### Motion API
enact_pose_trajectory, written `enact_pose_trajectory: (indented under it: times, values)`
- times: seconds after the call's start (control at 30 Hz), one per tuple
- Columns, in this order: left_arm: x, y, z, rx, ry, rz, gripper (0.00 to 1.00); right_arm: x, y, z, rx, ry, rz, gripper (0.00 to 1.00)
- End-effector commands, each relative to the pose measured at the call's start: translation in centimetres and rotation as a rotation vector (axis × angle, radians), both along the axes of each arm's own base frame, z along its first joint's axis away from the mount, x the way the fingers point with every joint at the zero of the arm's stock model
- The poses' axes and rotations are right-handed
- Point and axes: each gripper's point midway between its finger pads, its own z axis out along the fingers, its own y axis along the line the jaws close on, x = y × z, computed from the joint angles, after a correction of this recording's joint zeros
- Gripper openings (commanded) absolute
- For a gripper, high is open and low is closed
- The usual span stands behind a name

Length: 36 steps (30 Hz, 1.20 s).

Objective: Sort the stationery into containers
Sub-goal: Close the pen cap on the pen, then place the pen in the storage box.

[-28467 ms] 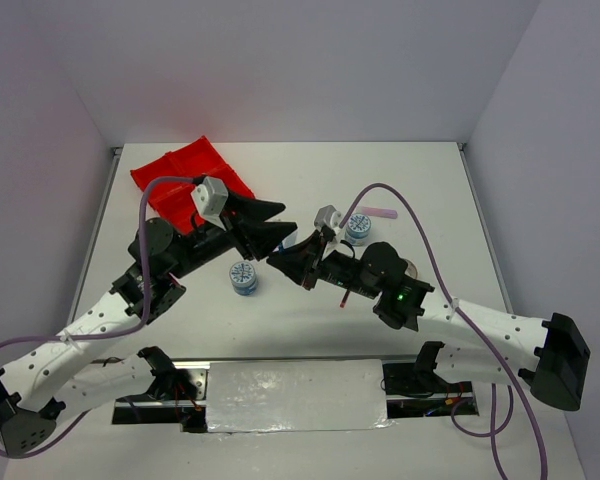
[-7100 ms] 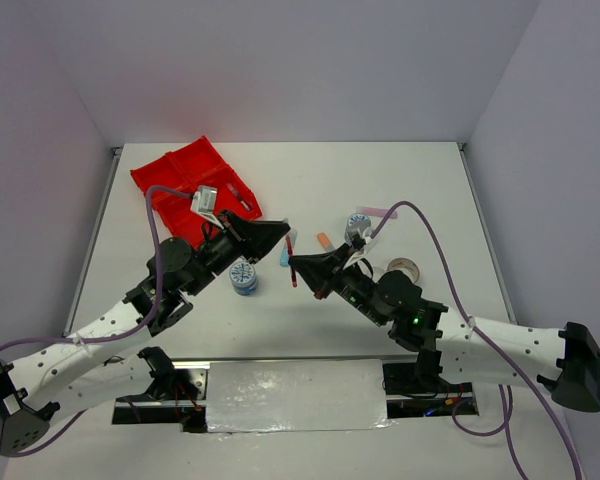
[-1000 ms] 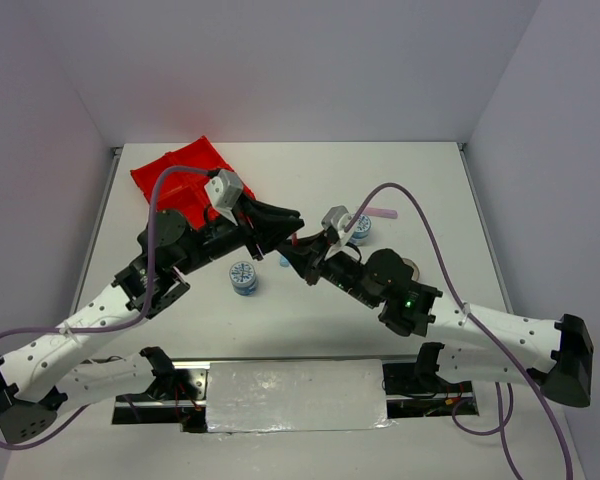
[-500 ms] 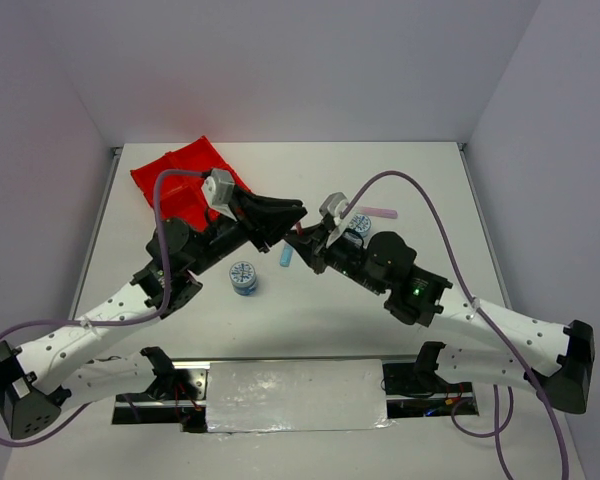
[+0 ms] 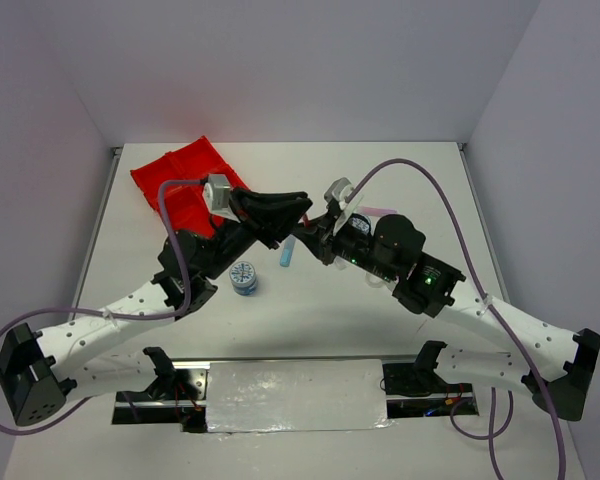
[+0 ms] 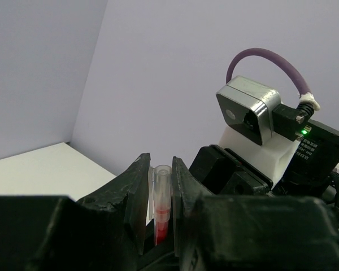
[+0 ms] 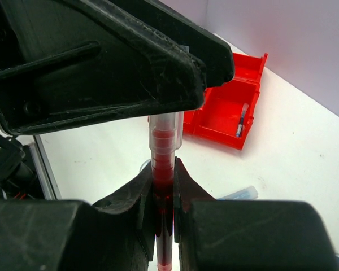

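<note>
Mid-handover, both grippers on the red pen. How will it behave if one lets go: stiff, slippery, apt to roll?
Probably stiff: the red pen spans straight between the left gripper and right gripper without sagging. Its smooth, glossy barrel may slip or pivot in a single grip. Thin and round, it would likely roll if dropped on the table.

This was a robot lab. A white table (image 5: 310,300) sat inside plain pale walls (image 5: 300,60). 2 robot arms, the left arm (image 5: 100,322) and the right arm (image 5: 502,320), were bolted at its near edge, with purple cables (image 6: 263,53) and small cameras (image 6: 246,116).
</note>
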Motion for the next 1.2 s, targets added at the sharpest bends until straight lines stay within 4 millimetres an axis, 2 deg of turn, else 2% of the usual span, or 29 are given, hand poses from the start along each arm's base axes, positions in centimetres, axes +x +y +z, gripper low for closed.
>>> enact_pose_trajectory:
  times: [0.0, 0.1, 0.13, 0.17, 0.2, 0.23, 0.3, 0.33, 0.37, 0.4, 0.47, 0.5, 0.67, 0.7, 0.73, 0.8, 0.9, 0.93, 0.97, 1.0, 1.03, 1.07, 1.1, 1.13, 1.17]
  values:
    - [-5.4, -1.9, -22.0, 0.598, 0.467, -0.22, 0.0, -6.0, -4.9, 22.4, 0.61, -0.49, 0.1, 0.0]
    - [-3.4, -0.6, -17.2, 0.581, 0.405, -0.087, 0.0, -5.4, -2.8, 17.5, 0.52, -0.428, 0.146, 0.0]
    - [-2.6, 0.1, -16.3, 0.58, 0.4, -0.024, 0.0, -5.4, -2.4, 16.6, 0.506, -0.412, 0.157, 0.0]
    - [-2.0, 0.7, -14.8, 0.571, 0.387, 0.022, 0.0, -5.2, -1.8, 14.8, 0.489, -0.365, 0.171, 0.0]
    - [-1.9, 1.3, -13.1, 0.544, 0.355, 0.045, 0.03, -5.1, -1.5, 13.9, 0.483, -0.342, 0.175, 0.0]
    - [-1.7, 1.7, -12.0, 0.524, 0.335, 0.067, 0.19, -4.9, -1.4, 13.3, 0.486, -0.322, 0.175, 0.0]
    - [-1.9, 1.9, -9.8, 0.483, 0.278, 0.064, 0.32, -4.5, -1.1, 11.5, 0.473, -0.283, 0.166, 0.0]
    - [-2.1, 2.1, -8.9, 0.466, 0.262, 0.063, 0.45, -4.5, -1.1, 11.3, 0.48, -0.272, 0.167, 0.0]
    - [-2.2, 2.1, -8.2, 0.455, 0.248, 0.058, 0.48, -4.4, -0.9, 10.7, 0.474, -0.261, 0.168, 0.0]
    - [-2.2, 2.2, -7.7, 0.446, 0.232, 0.059, 0.47, -4.5, -0.8, 10.5, 0.472, -0.255, 0.172, 0.0]
    - [-2.2, 2.6, -6.6, 0.415, 0.211, 0.073, 0.36, -4.5, -0.4, 10.0, 0.46, -0.237, 0.185, 0.0]
    - [-2.2, 2.6, -6.4, 0.409, 0.203, 0.074, 0.34, -4.6, -0.2, 9.9, 0.457, -0.234, 0.196, 0.0]
    - [-2.3, 2.9, -4.8, 0.366, 0.163, 0.084, 0.38, -4.8, 1.0, 8.0, 0.432, -0.189, 0.235, 0.0]
    - [-2.4, 3.0, -4.2, 0.35, 0.147, 0.083, 0.36, -4.8, 1.3, 7.7, 0.428, -0.183, 0.241, 0.0]
    - [-2.4, 3.0, -3.8, 0.341, 0.133, 0.084, 0.33, -5.1, 1.5, 7.5, 0.424, -0.179, 0.26, 0.0]
    - [-2.2, 3.3, -3.0, 0.329, 0.114, 0.1, 0.16, -5.6, 2.3, 6.5, 0.406, -0.168, 0.307, 0.0]
    - [-1.6, 3.3, -2.8, 0.338, 0.117, 0.132, 0.0, -6.3, 3.0, 6.1, 0.38, -0.166, 0.364, 0.0]
    - [-1.3, 3.4, -2.6, 0.336, 0.116, 0.148, 0.0, -6.4, 3.2, 5.8, 0.365, -0.16, 0.375, 0.0]
    - [-0.9, 3.5, -2.7, 0.338, 0.13, 0.167, 0.0, -6.5, 3.5, 5.4, 0.349, -0.153, 0.393, 0.07]
    - [0.0, 4.2, -2.6, 0.331, 0.149, 0.223, 0.0, -6.3, 3.7, 4.8, 0.332, -0.138, 0.386, 0.19]
    - [0.5, 4.6, -2.2, 0.319, 0.166, 0.26, 0.0, -5.8, 3.7, 4.3, 0.321, -0.126, 0.371, 0.37]
    - [1.1, 5.0, -2.9, 0.325, 0.208, 0.294, 0.0, -5.3, 3.6, 3.8, 0.316, -0.11, 0.349, 0.72]
    - [2.0, 5.8, -2.9, 0.318, 0.23, 0.34, 0.0, -4.9, 3.4, 3.4, 0.327, -0.084, 0.333, 0.9]
    - [2.8, 6.7, -2.6, 0.302, 0.252, 0.396, 0.0, -4.1, 3.1, 2.2, 0.318, -0.06, 0.301, 1.0]
    - [3.5, 7.1, -3.3, 0.297, 0.295, 0.426, 0.0, -3.5, 2.8, 1.8, 0.317, -0.048, 0.273, 1.0]
